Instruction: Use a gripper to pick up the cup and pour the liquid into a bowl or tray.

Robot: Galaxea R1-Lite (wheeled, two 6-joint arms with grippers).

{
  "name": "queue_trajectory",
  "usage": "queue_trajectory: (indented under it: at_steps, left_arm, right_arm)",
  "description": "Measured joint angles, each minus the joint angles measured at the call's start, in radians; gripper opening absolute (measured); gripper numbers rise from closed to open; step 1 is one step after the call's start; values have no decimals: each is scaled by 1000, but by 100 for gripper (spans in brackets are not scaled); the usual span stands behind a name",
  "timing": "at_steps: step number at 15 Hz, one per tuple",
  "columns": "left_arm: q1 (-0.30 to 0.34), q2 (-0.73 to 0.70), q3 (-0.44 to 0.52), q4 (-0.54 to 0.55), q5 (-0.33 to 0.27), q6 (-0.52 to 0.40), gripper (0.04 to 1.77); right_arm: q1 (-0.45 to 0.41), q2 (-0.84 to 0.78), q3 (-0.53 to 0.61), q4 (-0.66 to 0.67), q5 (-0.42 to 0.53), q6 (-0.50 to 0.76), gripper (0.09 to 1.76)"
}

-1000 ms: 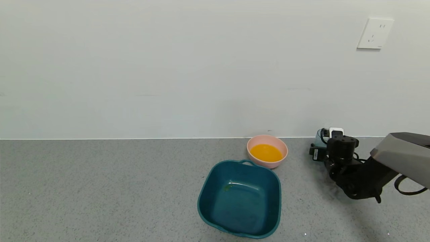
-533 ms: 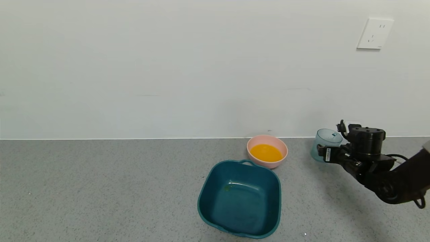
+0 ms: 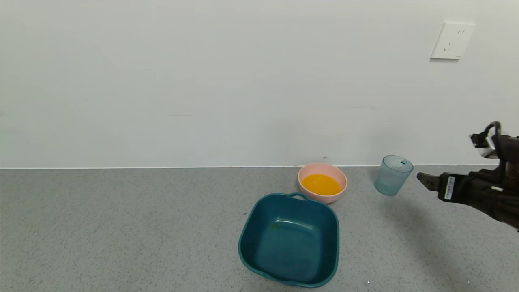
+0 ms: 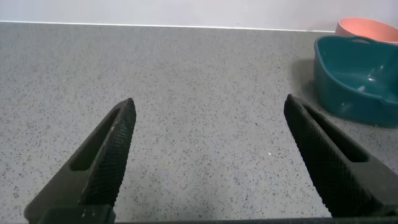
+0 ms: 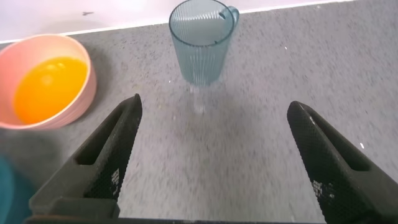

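One cup [image 3: 393, 175] is stood upright and empty on the counter [image 3: 121, 227], beside one pink bowl [image 3: 339, 178] filled with orange liquid [image 3: 321, 184]. One teal tub [image 3: 290, 239] is seen. Right gripper [image 5: 214, 158] is spread apart, nothing held; left gripper [image 4: 208, 155] likewise.

A translucent blue-green ribbed cup [image 3: 393, 175], bright orange liquid [image 3: 321, 184] in a pale pink bowl [image 3: 341, 178], a dark teal tub [image 3: 247, 236] and a speckled grey worktop [image 3: 121, 227] are shown.

I see bare counter [image 3: 121, 227] wide open on my left, teal tub [image 3: 290, 239] touching pink bowl [image 3: 322, 187] mid-counter, clear gap between bowl and cup [image 3: 392, 175], wall close behind them.
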Motion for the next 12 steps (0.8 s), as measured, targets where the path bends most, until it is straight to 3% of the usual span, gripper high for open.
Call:
queue_trajectory:
  at_steps: [4, 12]
  left_arm:
    - [0, 0, 0, 0, 0, 0, 172]
    - [0, 0, 0, 0, 0, 0, 172]
  right_arm:
    - [16, -275, 6, 296, 6, 36, 170]
    - [110, -873, 26, 754, 8, 41, 170]
